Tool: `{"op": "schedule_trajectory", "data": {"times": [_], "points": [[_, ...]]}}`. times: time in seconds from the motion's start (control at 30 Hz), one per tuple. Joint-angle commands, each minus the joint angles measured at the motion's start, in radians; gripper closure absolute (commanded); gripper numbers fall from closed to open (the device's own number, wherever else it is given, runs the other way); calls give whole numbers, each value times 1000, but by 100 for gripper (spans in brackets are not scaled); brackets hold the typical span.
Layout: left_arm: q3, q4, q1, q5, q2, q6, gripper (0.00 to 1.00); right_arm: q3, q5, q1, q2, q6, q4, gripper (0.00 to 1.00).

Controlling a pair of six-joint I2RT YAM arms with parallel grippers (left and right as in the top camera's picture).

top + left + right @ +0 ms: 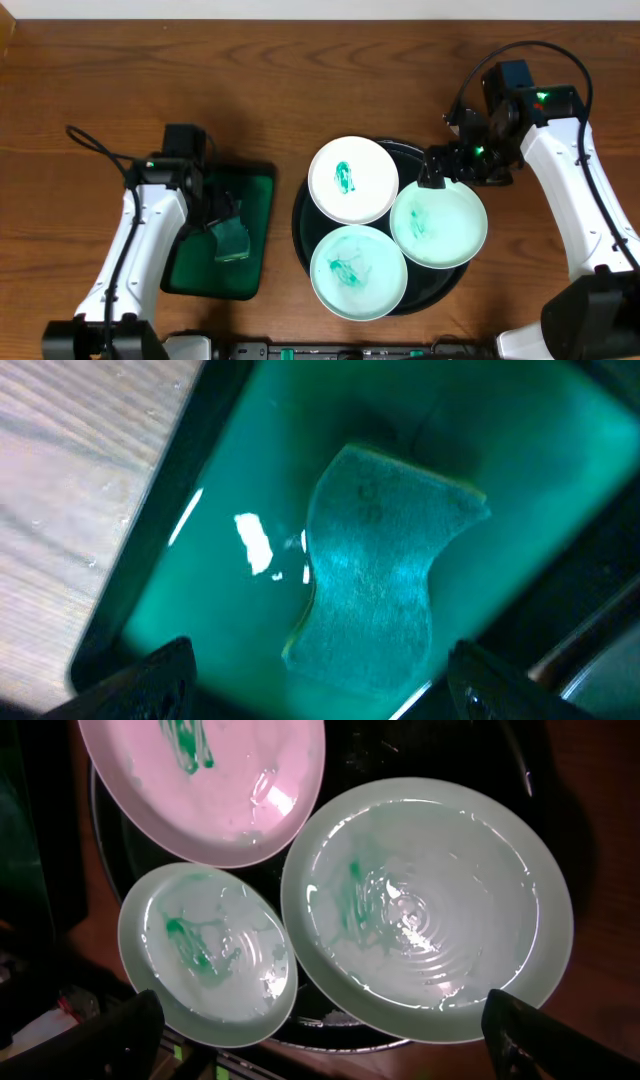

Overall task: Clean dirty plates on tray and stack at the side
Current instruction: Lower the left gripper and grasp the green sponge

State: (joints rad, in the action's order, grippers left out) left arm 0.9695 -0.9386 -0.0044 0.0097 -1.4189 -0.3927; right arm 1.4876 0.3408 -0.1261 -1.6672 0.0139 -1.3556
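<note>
The black tray point(299, 222) stands on the worktop point(80, 80) and carries all three items. The rear plate point(353, 178) sits at the tray's rear edge and bears a small green smear. The front plate point(357, 271) and the right plate point(438, 225) bear wider turquoise smears.

Left gripper point(320, 682): released, fingers spread above a sponge point(375, 570) lying in the green tray point(200, 600).

Right gripper point(330, 1038): released, grasping nothing, positioned over the right plate.
</note>
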Motion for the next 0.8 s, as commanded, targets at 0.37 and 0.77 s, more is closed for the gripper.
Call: {"op": "schedule_trajectory", "data": {"times": [0.37,0.77], "points": [[-70,164,3,163,-204,36,33,10,9,-40,10,-2,-10,1],[-70,201,3,162,-246,36,93,10,8,-52,10,-2,-17,1]]}}
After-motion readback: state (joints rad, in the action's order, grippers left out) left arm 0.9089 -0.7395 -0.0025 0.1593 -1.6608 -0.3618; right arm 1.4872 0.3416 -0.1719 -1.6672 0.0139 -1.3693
